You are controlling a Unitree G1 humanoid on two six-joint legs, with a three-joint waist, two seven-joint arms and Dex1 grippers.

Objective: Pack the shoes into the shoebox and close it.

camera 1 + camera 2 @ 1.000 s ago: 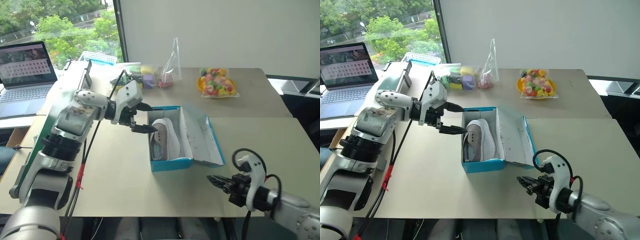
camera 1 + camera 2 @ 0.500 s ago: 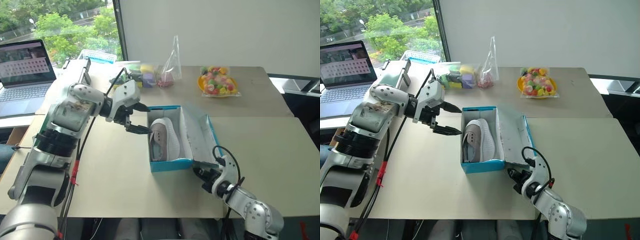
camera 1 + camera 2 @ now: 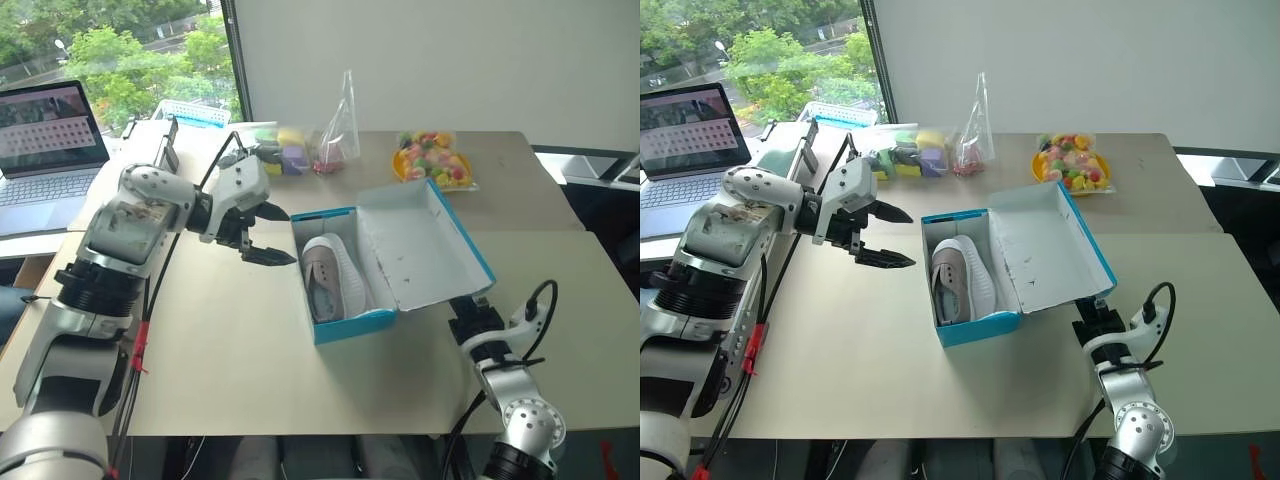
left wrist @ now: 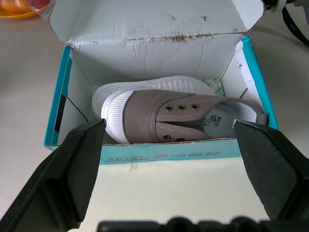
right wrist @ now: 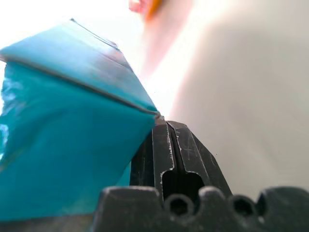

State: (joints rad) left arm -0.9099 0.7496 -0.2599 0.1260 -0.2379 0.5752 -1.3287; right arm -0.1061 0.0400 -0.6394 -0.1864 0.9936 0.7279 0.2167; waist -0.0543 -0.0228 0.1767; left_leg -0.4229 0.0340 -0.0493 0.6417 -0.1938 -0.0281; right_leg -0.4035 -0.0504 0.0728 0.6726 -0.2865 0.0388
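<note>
1. A bright-blue shoebox (image 3: pixel 345 325) sits near the middle of a pale counter (image 3: pixel 230 350), its white inside facing up
2. Grey-brown shoes (image 3: pixel 333 272) with whitish soles lie inside the shoebox, toes toward the far end; the left wrist view shows one shoe on its side with another sole behind it
3. The attached lid (image 3: pixel 425 245) is propped up at a slant on the robot's right side of the box, white underside showing
4. The left end effector (image 3: pixel 270 235) hovers just to the left of the box, above the counter, its two black fingers spread wide apart and holding nothing
5. The right end effector (image 5: pixel 166 133) is under the raised lid's outer edge, its fingers pressed together and gripping nothing, with the blue lid resting against them
6. Clear bags of coloured items (image 3: pixel 432 160) lie at the far side of the counter, and a laptop (image 3: pixel 45 140) stands open to the far left
</note>
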